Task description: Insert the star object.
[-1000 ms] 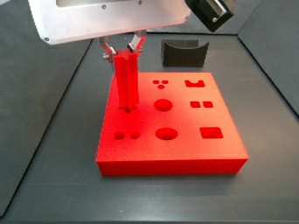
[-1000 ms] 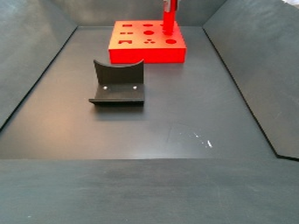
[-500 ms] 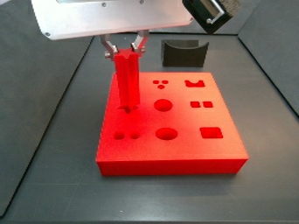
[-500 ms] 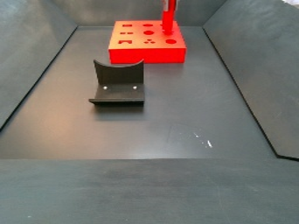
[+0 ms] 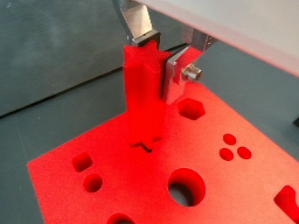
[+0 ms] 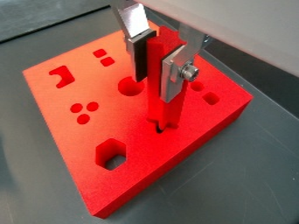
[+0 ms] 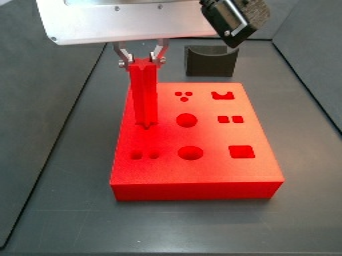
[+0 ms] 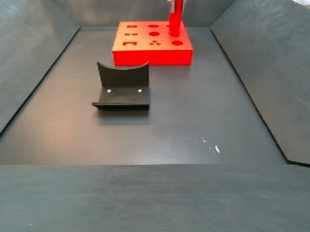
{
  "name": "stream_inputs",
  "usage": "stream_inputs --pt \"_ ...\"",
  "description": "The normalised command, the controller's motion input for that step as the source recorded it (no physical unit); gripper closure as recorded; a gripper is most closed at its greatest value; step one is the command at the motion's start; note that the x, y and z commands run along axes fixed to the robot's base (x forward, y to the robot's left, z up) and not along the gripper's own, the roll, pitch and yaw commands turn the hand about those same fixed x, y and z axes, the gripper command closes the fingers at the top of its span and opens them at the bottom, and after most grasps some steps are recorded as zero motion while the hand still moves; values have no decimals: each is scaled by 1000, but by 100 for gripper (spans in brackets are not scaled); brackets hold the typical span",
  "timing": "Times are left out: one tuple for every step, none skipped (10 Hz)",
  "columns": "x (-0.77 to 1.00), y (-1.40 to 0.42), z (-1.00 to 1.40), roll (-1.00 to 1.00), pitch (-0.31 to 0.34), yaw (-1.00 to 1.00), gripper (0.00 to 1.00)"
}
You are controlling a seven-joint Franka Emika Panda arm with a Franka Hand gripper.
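The star object (image 7: 140, 95) is a long bright red ridged peg. It stands upright with its lower end over a star-shaped hole of the flat red block (image 7: 214, 172). It also shows in both wrist views (image 5: 142, 105) (image 6: 167, 101) and at the far end of a side view (image 8: 176, 18). My gripper (image 7: 140, 62) is straight above the block and shut on the peg's top. The silver fingers press its two sides in both wrist views (image 5: 158, 59) (image 6: 156, 79).
The red block (image 8: 140, 56) has several other shaped holes, round, square and hexagonal (image 5: 191, 109). A small dark grey curved holder (image 7: 209, 60) stands behind the block; in a side view it sits mid-floor (image 8: 121, 86). Sloping dark walls enclose the floor.
The peg and gripper have stayed over the same hole. The black part on the wrist has swung a little. The block and holder have not moved.
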Motion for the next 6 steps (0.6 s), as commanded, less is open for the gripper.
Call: stream_inputs --pt "63 0 -177 53 -23 -191 100" --pt "240 0 -329 57 -37 -186 100" --pt "83 0 -291 81 -1 -74 100" --pt "31 0 -237 70 0 -11 100" --pt "0 0 -257 86 0 0 100" --pt "0 0 -117 97 0 0 100"
